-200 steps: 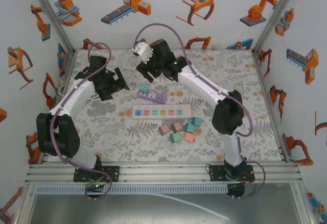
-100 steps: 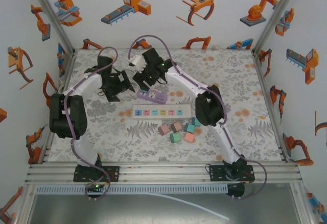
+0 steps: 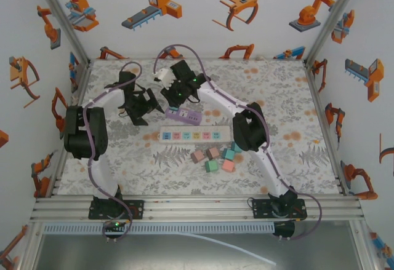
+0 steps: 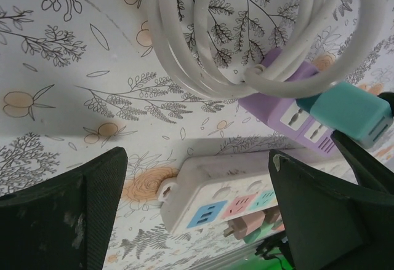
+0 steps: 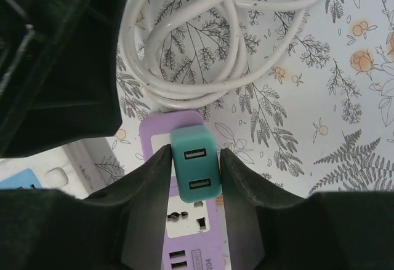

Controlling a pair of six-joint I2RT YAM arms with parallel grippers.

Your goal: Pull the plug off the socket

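The right gripper (image 5: pixel 194 155) has its fingers (image 5: pixel 154 178) on both sides of the teal plug (image 5: pixel 194 171). The plug is seated in the purple socket strip (image 5: pixel 184 239), at the strip's 12 o'clock end in the right wrist view. A coiled white cable (image 5: pixel 184 95) lies at 12 o'clock of the plug. The left gripper (image 4: pixel 197 159) stands spread wide, holding nothing, above the table beside the white power strip (image 4: pixel 215 199). In the top view it sits at 9 o'clock of the right gripper.

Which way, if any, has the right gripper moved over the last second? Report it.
Yes. In the top view the right gripper shifted left and down onto the purple power strip, jaws around the teal plug.
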